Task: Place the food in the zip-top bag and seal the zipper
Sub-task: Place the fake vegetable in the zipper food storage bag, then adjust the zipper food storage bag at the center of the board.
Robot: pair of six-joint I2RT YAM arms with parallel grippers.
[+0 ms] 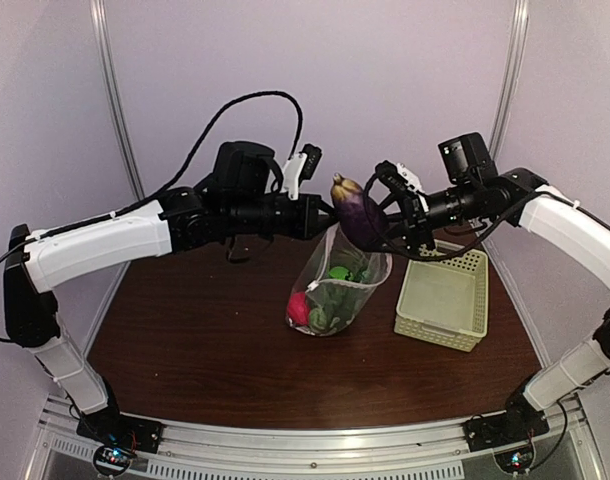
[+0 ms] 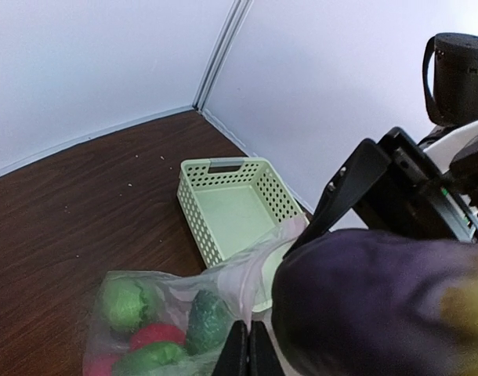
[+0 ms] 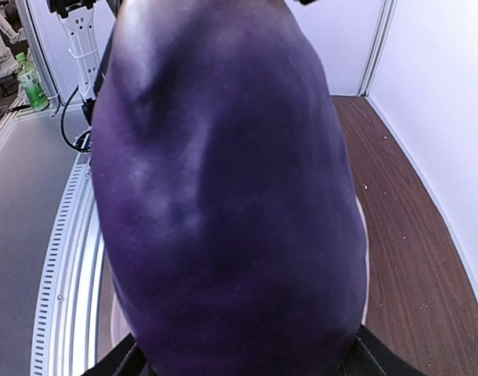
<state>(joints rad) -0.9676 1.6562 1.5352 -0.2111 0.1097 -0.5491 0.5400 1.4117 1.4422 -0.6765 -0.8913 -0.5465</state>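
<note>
The dark purple piece (image 1: 357,212) hung upright over the mouth of the zip-top bag (image 1: 335,290), clamped around its middle by the right gripper (image 1: 397,226). It looked light, rigid and glossy, so probably slippery; the thick mid-body was the best hold. The bag was thin, limp film and sat on the table holding green and red food (image 1: 323,300). The left gripper (image 2: 248,356) had its fingers together, apparently pinching the rim. The basket (image 1: 443,300) stood just beside the bag.
</note>
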